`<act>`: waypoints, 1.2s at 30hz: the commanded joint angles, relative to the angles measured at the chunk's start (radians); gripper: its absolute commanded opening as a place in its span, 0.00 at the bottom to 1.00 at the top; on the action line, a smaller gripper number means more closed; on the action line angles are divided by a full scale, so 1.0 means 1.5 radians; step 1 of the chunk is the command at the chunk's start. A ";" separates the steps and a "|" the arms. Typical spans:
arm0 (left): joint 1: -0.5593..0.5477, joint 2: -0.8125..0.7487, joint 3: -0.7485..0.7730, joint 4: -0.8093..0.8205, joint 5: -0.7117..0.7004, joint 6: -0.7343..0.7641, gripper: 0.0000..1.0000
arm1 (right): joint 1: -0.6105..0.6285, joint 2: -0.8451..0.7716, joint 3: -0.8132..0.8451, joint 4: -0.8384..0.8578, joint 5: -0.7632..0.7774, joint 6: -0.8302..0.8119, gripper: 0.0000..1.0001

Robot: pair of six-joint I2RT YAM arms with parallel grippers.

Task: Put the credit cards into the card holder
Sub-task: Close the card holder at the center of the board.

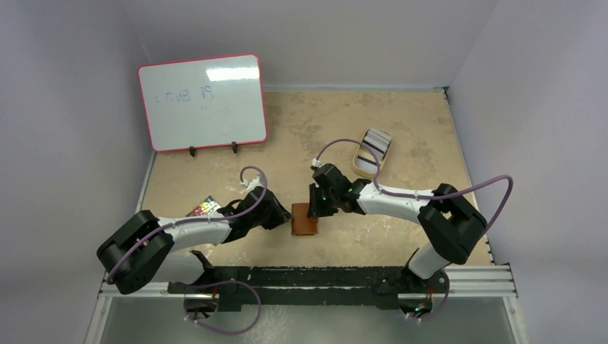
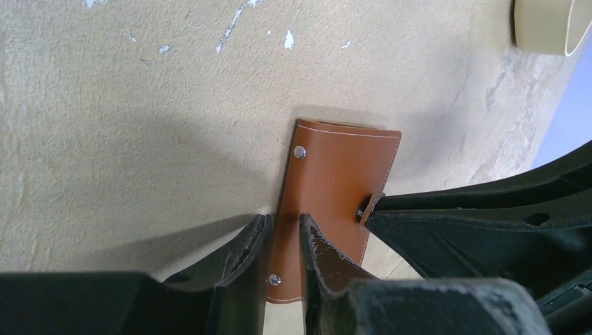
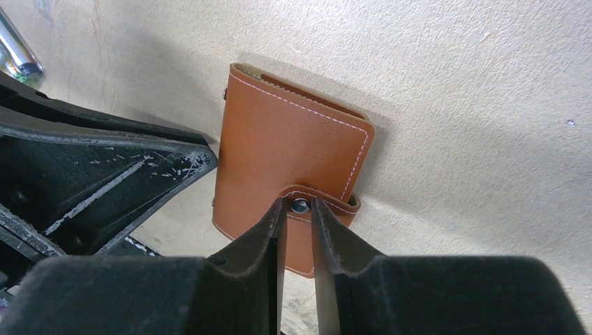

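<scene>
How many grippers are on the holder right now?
2. The left gripper pinches the holder at its riveted edge; the right gripper straddles the snap tab opposite. Neither is hidden.

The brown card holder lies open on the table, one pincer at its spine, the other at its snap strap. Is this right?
Not open: the card holder is folded shut (right wrist view). The left pincer at spine and right pincer at strap are correct.
</scene>
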 commanded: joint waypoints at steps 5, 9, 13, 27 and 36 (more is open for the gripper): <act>-0.004 0.016 0.024 0.011 -0.015 0.016 0.20 | 0.000 0.009 0.001 0.016 -0.013 -0.011 0.18; -0.004 0.024 0.024 0.016 -0.015 0.016 0.20 | 0.000 0.012 0.004 0.012 -0.007 -0.020 0.17; -0.004 0.025 0.024 0.018 -0.015 0.016 0.20 | 0.000 0.020 0.011 0.013 0.007 -0.027 0.16; -0.003 0.042 0.024 0.030 -0.014 0.015 0.20 | 0.004 0.045 0.032 -0.016 0.013 -0.046 0.12; -0.004 0.048 0.028 0.031 -0.012 0.017 0.19 | 0.028 0.047 0.046 -0.049 0.040 -0.042 0.10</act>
